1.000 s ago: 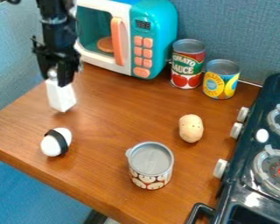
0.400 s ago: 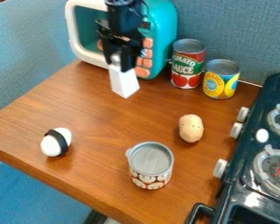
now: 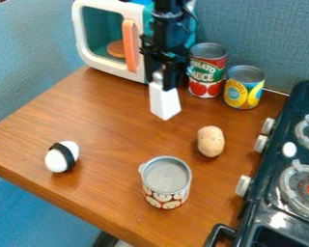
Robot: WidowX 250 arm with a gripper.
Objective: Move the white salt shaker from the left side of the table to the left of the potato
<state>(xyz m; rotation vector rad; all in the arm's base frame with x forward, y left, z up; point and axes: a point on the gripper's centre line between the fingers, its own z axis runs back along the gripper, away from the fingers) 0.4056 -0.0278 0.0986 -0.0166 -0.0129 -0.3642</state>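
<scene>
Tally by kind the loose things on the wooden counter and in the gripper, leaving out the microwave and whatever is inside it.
Cans: 3 (red-and-green can, yellow-and-blue can, mushroom-patterned can)
Potato: 1
White egg-shaped item with black band: 1
White block-shaped item in the gripper: 1
Total: 6

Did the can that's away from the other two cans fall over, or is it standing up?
It's standing up: the can has its round grey top facing up, with its patterned side below.

The black arm (image 3: 167, 26) comes in from the top edge, and its gripper (image 3: 163, 81) hangs pointing down, fingers closed in a grasp.
</scene>
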